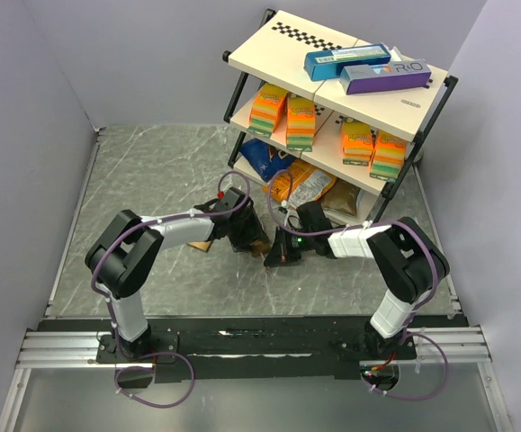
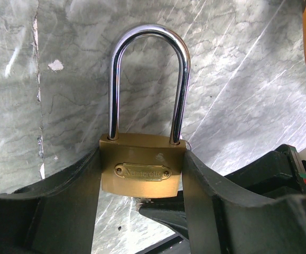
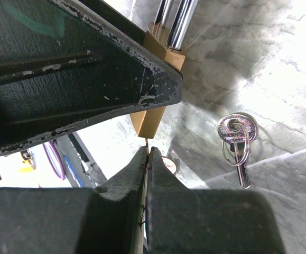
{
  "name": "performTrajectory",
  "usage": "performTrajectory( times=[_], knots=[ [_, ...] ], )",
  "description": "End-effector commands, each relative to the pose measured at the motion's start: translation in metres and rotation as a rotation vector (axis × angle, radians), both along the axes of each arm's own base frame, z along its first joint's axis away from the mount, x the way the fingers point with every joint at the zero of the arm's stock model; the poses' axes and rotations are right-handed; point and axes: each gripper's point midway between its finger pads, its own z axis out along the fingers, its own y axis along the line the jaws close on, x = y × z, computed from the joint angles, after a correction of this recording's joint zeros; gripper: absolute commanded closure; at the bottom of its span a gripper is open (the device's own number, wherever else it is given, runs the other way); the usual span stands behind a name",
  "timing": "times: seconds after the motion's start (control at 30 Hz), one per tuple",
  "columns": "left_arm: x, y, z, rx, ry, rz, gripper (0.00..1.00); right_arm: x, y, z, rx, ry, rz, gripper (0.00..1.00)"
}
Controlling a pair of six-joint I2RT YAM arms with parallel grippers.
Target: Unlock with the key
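Offering key (image 3: 148,152) to padlock (image 2: 142,172) underside.
Clamping brass body by its sides in left jaws, shackle (image 2: 150,37) seated; pinching thin key in closed right jaws, tip at lock's base, spare ringed keys (image 3: 237,135) lying on bench (image 3: 290,69) nearby.

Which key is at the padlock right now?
The thin key pinched in the right end effector, tip at the brass padlock's underside. The silver ringed keys lie loose on the table, away from it.

Bright even light, glare on shackle (image 2: 150,32), soft shadows, blurred foreground
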Motion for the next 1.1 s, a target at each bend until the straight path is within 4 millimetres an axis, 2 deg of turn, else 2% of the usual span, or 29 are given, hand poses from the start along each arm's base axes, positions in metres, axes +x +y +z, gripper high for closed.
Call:
performTrajectory(
  times=[0.0, 0.23, 0.87, 1.07],
  knots=[
    [-0.020, 0.027, -0.040, 0.143, 0.088, 0.006, 0.99, 0.025, 0.004, 0.016, 0.019, -0.068, -0.036, 1.00],
    [-0.022, 0.026, -0.040, 0.133, 0.091, 0.006, 0.99, 0.029, 0.002, 0.008, 0.003, -0.042, -0.054, 1.00],
    [-0.025, 0.020, -0.043, 0.105, 0.110, -0.009, 0.99, 0.046, 0.014, 0.011, 0.033, -0.063, -0.052, 1.00],
    [-0.024, 0.016, -0.042, 0.093, 0.113, -0.014, 0.99, 0.051, 0.010, 0.009, -0.008, -0.077, -0.068, 1.00]
  ],
)
